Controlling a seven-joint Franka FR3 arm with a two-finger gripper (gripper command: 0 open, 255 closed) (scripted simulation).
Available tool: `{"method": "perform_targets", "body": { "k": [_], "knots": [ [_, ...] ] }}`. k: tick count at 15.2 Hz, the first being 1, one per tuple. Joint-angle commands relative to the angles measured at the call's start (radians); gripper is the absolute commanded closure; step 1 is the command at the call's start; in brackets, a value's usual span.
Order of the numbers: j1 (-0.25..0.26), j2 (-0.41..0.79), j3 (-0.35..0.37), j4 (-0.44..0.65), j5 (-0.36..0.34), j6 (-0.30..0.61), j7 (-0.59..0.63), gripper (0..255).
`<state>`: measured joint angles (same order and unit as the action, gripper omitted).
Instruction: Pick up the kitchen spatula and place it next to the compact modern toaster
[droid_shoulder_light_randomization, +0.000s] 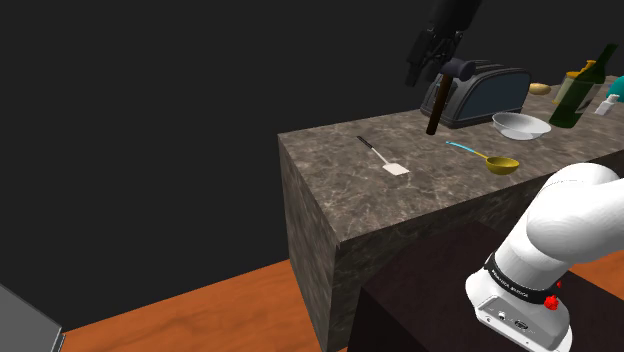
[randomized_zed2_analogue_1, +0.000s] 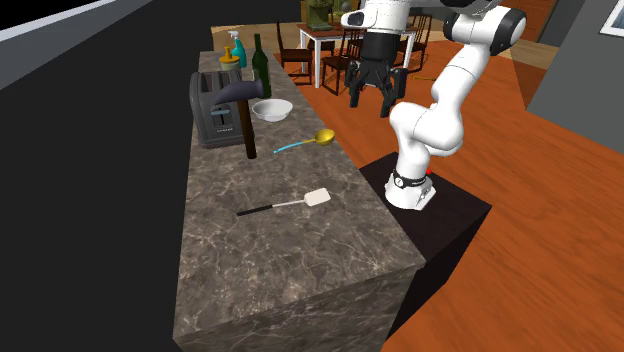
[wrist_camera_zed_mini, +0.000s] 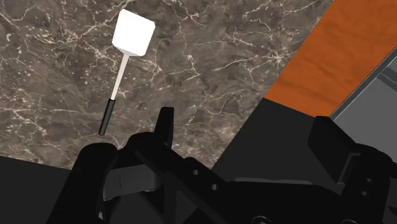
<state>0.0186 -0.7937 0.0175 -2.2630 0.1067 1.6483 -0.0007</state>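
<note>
The spatula (randomized_zed2_analogue_1: 288, 205) lies flat on the dark marble counter (randomized_zed2_analogue_1: 260, 260), with a white square blade and a thin shaft ending in a black grip. In the shoulder view the spatula (droid_shoulder_light_randomization: 385, 158) rests mid-counter, well short of the toaster (droid_shoulder_light_randomization: 487, 94). That grey two-slot toaster (randomized_zed2_analogue_1: 214, 110) stands at the counter's far end. My black gripper (randomized_zed2_analogue_1: 371, 101) hangs high above the counter's robot-side edge, open, with nothing between its fingers. In the wrist view the gripper (wrist_camera_zed_mini: 248, 137) looks down at the spatula (wrist_camera_zed_mini: 130, 38), which lies ahead of the fingers and off to one side.
A hammer (randomized_zed2_analogue_1: 248, 112) stands upright against the toaster. Beside it are a white bowl (randomized_zed2_analogue_1: 272, 110) and a gold spoon with a blue handle (randomized_zed2_analogue_1: 308, 140). Bottles (randomized_zed2_analogue_1: 260, 62) cluster at the far end. The dark stand (randomized_zed2_analogue_1: 440, 215) sits on an orange wood floor.
</note>
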Motion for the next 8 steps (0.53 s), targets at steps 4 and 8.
{"method": "perform_targets", "body": {
  "k": [4, 8],
  "knots": [
    [-0.021, 0.054, -0.002, -0.043, -0.013, 0.083, 0.012, 0],
    [-0.049, 0.139, -0.005, -0.085, -0.030, 0.194, 0.031, 0]
  ]
}}
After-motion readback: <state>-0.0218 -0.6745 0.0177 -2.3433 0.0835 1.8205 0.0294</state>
